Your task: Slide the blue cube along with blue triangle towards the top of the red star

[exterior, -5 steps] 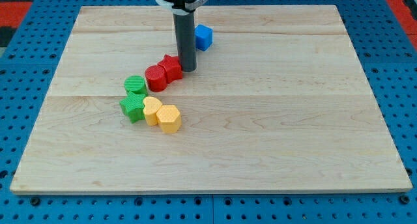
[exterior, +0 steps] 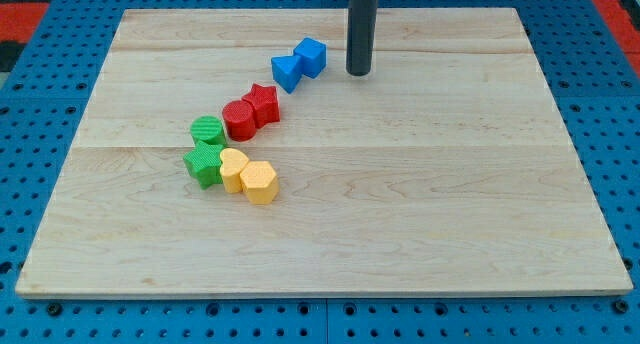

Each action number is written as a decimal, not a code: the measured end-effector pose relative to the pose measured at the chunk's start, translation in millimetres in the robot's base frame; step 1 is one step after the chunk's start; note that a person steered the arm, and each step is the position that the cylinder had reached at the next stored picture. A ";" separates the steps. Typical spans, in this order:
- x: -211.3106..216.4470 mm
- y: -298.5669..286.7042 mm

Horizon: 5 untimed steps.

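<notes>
The blue cube [exterior: 312, 57] sits near the view's top centre of the wooden board, touching the blue triangle [exterior: 286, 72] at its lower left. The red star [exterior: 263, 103] lies below and left of the triangle, a small gap apart, touching a red cylinder [exterior: 239, 120]. My tip [exterior: 359, 73] stands just right of the blue cube, a short gap from it, touching no block.
A green cylinder [exterior: 207, 130] and a green star [exterior: 203, 165] lie left of the red pair. A yellow block [exterior: 233, 169] and a yellow hexagon [exterior: 260, 182] sit beside the green star. The board's top edge [exterior: 320, 11] is close above the cube.
My tip has moved from beside the red star up and to the right, past the blue cube. The blue triangle, hidden before by the rod, now shows.
</notes>
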State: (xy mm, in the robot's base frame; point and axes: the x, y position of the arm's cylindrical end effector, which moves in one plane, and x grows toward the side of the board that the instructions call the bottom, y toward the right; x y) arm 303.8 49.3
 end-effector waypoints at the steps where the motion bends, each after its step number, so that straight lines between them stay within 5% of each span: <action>1: -27.1 0.7; 5: -55.4 -37.1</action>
State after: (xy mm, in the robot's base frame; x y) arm 248.4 12.2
